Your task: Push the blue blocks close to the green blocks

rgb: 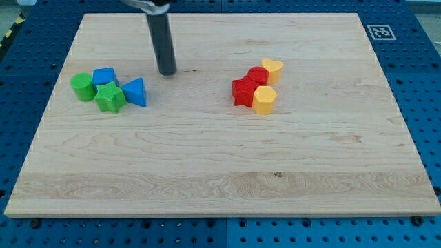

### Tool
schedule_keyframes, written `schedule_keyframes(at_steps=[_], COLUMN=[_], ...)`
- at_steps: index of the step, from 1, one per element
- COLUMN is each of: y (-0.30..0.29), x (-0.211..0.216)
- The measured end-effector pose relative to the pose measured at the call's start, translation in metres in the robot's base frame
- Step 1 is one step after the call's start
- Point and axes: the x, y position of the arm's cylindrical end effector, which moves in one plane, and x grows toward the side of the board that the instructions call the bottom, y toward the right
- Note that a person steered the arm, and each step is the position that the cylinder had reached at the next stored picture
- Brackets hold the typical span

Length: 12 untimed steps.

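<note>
A green round block (83, 87) and a green star block (110, 97) lie at the view's left. A blue cube-like block (105, 76) sits touching them from above. A blue triangular block (136, 91) sits against the star's right side. My tip (167, 71) stands on the board a little up and to the right of the blue triangular block, apart from all blocks.
A red star block (243, 91), a red round block (258, 76), a yellow heart block (273, 68) and a yellow hexagonal block (264, 99) cluster right of centre. The wooden board (220, 165) lies on a blue pegboard, with a marker tag (380, 32) at top right.
</note>
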Motion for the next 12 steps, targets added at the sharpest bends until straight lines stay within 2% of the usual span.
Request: schedule_keyframes(at_steps=[1, 6, 7, 8, 9, 10, 12], y=[0.002, -0.06, -0.026, 0.04, 0.065, 0.065, 0.065], x=[0.042, 0.049, 0.071, 0.114, 0.132, 0.136, 0.218])
